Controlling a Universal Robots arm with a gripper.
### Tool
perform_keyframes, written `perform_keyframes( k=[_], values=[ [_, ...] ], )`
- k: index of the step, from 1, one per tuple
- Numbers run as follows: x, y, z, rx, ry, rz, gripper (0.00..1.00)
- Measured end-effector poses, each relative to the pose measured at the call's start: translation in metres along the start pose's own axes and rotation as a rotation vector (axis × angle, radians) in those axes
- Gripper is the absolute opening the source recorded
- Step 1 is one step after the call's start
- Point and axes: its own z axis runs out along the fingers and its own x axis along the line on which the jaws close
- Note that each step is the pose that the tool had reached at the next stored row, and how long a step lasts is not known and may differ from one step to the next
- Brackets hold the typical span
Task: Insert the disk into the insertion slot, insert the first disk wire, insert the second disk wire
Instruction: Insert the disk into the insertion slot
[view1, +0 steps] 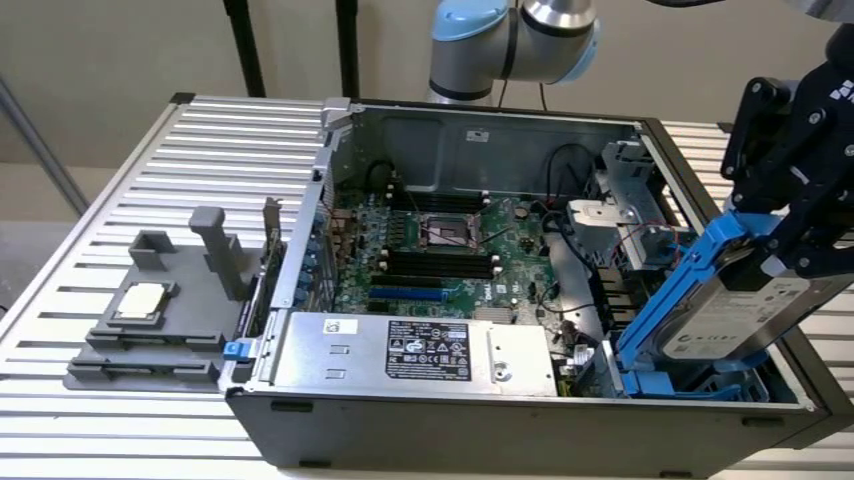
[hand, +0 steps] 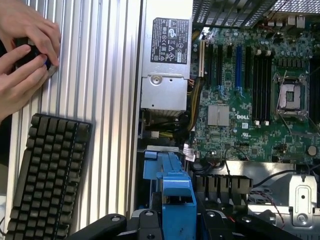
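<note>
Silver-grey metal hard drive (view1: 742, 318) with white label in a bright blue plastic carrier | my jaws clamped on its upper end | tilted, lower end at the grey metal cage's blue-railed insertion slot (view1: 674, 384), not seated | both wire steps left, I judge

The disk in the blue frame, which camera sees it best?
The exterior view: the disk shows its silver side and white label, tilted, gripped by the tool. In the wrist view you see its blue frame end-on.
</note>
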Motion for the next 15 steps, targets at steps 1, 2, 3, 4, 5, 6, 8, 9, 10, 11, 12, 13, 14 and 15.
perform_keyframes(
  k=[1,2,3,4,5,6,8,9,10,11,12,13,14,15],
  values=[
    [0.0,0.0,0.0007,0.0002,-0.0001,0.0,0.33],
    [0.0,-0.0001,0.0014,0.0003,-0.0003,0.0,0.33],
    [0.0,-0.0001,0.0018,0.0003,-0.0001,0.0,0.33],
    [0.0,-0.0001,0.0022,0.0003,-0.0001,0.0,0.33],
    [0.0,-0.0001,0.0027,0.0004,-0.0001,0.0,0.33],
    [0.0,-0.0001,0.003,0.0003,0.0,0.0,0.33],
    [0.0001,-0.0002,0.0039,0.0004,-0.0002,0.0,0.33],
    [0.0001,-0.0002,0.0042,0.0003,-0.0001,0.0,0.33],
    [0.0001,-0.0002,0.0046,0.0004,-0.0001,0.0,0.33],
    [0.0,-0.0002,0.0049,0.0004,-0.0001,0.0,0.33],
    [0.0,-0.0003,0.0053,0.0003,-0.0001,0.0,0.33],
    [0.0,-0.0003,0.0058,0.0004,-0.0003,0.0,0.33],
    [-0.0001,-0.0003,0.0061,0.0004,-0.0003,0.0,0.33],
    [-0.0001,-0.0003,0.0064,0.0004,-0.0004,0.0,0.33]
  ],
)
